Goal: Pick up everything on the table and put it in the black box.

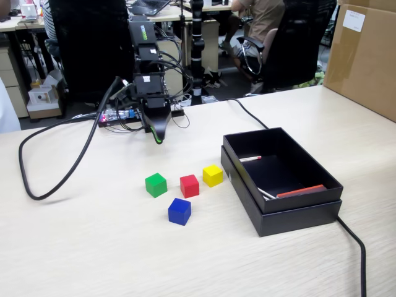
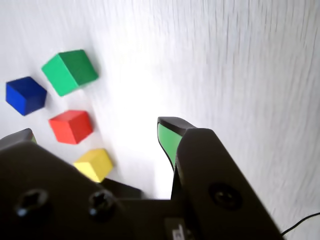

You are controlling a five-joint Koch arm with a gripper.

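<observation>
Four small cubes sit on the beige table [image 1: 93, 247]: green [image 1: 156, 184], red [image 1: 189, 185], yellow [image 1: 212, 175] and, nearer the front, blue [image 1: 179, 211]. The black box [image 1: 297, 216] stands just right of the yellow cube and holds only thin sticks. My gripper [image 1: 158, 133] hangs above the table behind the cubes, apart from all of them. In the wrist view the gripper [image 2: 97, 129] is open and empty, its jaws wide apart. That view shows the green cube [image 2: 70, 71], the blue cube [image 2: 25, 95], the red cube [image 2: 71, 126] and the yellow cube [image 2: 94, 164] to the left.
A big brown carton [image 1: 365, 55] stands at the back right. A thick black cable [image 1: 55, 167] loops over the table's left side, and another cable [image 1: 352, 241] runs from behind the box to the front right. A circuit board [image 1: 117, 116] lies by the arm's base.
</observation>
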